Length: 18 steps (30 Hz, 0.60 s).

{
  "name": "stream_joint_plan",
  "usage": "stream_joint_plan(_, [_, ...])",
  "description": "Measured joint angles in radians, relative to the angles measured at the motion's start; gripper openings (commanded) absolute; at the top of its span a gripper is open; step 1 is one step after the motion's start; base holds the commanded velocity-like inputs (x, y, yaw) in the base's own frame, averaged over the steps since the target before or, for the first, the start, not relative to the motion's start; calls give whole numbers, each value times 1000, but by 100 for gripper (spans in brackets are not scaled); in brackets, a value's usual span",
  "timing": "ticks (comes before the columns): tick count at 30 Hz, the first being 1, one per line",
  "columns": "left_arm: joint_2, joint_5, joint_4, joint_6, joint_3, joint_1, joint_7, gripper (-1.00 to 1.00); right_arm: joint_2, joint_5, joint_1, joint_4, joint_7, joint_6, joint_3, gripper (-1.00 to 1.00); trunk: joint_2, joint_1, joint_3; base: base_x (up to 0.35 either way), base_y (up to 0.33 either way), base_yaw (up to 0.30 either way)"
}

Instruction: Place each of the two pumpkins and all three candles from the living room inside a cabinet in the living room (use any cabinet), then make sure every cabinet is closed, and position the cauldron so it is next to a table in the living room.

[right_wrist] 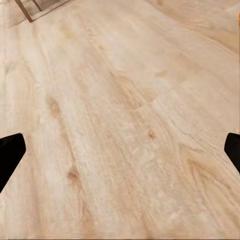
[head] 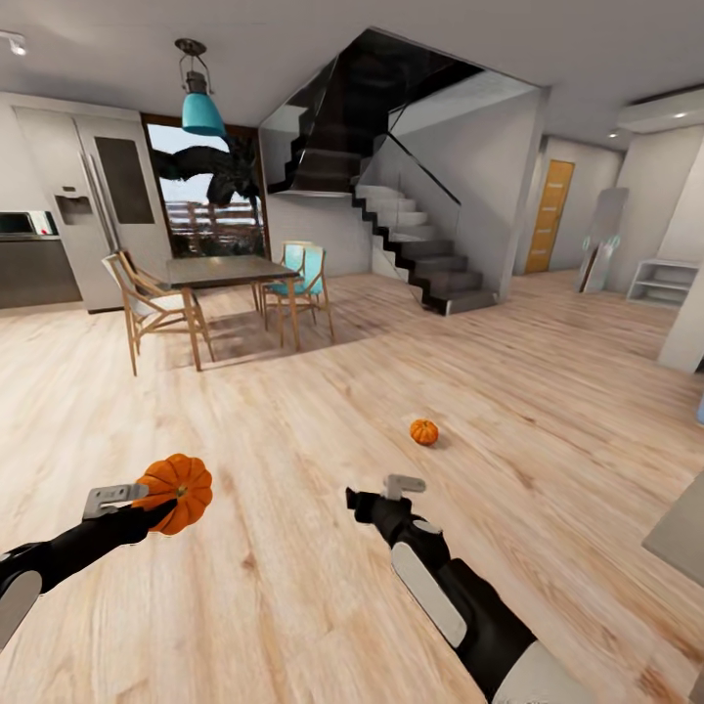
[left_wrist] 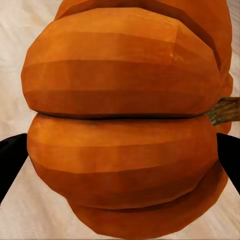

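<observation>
My left gripper (head: 161, 506) is shut on a bright-orange ribbed pumpkin (head: 178, 492) and holds it above the wood floor at the lower left. In the left wrist view that pumpkin (left_wrist: 120, 100) sits close up between the black fingertips (left_wrist: 10, 162), its brown stem off to one side. A second pumpkin (head: 423, 431) lies on the floor, ahead and slightly right of my right gripper (head: 376, 497). The right gripper (right_wrist: 120, 155) is open over bare floor, with its fingertips (right_wrist: 10, 155) wide apart. The candles, cabinet and cauldron are out of view.
A dining table (head: 220, 272) with wooden chairs stands at the back left, and a dark staircase (head: 420, 259) at the back centre. A white shelf (head: 663, 282) and a wall corner (head: 684, 332) are at the right. A grey slab corner (head: 680, 533) juts in from the right edge.
</observation>
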<state>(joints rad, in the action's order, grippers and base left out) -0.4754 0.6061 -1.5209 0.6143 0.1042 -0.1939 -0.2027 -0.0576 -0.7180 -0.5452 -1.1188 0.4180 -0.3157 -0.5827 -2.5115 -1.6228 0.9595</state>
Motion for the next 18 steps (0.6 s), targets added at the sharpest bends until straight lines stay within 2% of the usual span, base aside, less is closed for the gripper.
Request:
stream_joint_plan(4, [0,0,0,0,0,0,0,-100,0,-84,0,-19,-42,-53,20,100,0,0,0,334,0,0])
stream_joint_plan(6, [0,1,0,0,0,0,0,-100,1,-105,0,-22,-70,-67,25,100,0,0,0,334,0,0])
stream_joint_plan(8, [1,2,0,0,0,0,0,-100,1,-126,0,-21,-112,-74,48,100,0,0,0,334,0,0])
stream_joint_plan(11, [1,2,0,0,0,0,-1,-100,3,-196,0,-2,-214,-84,129,100,0,0,0,334,0,0])
stream_joint_plan(13, [1,2,0,0,-1,0,-1,-100,7,-240,0,13,-293,-113,168,100,0,0,0,334,0,0])
stream_joint_plan(15, [1,2,0,0,-1,0,-1,-100,11,-263,-2,35,-350,-164,189,100,0,0,0,334,0,0])
stream_joint_plan(18, [1,2,0,0,-2,0,0,-100,19,-274,-3,42,-374,-185,200,100,0,0,0,334,0,0])
